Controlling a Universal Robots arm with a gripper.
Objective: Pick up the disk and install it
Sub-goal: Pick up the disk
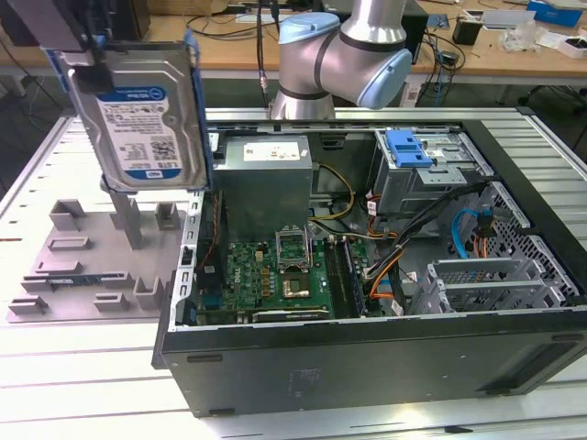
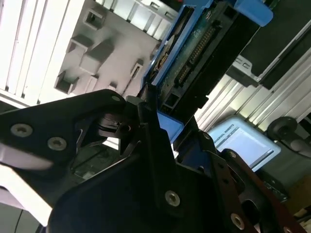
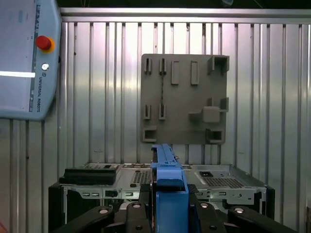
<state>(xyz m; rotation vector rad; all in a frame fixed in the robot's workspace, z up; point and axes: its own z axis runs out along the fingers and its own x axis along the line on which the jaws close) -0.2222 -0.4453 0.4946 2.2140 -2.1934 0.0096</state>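
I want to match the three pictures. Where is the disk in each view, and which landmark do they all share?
Exterior view: the disk hangs at the exterior view's upper left with its label facing the camera, above the grey fixture plate.
Second wrist view: the disk shows its circuit-board side, next to the plate.
First wrist view: the disk is edge-on, its blue frame in front of the plate.
Shared landmark: the grey fixture plate.

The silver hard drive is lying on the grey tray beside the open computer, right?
No: the silver rectangular blue-framed hard drive isn't lying on the grey plastic tray; the exterior view shows the gripper holding it up above that tray, beside the open computer case.
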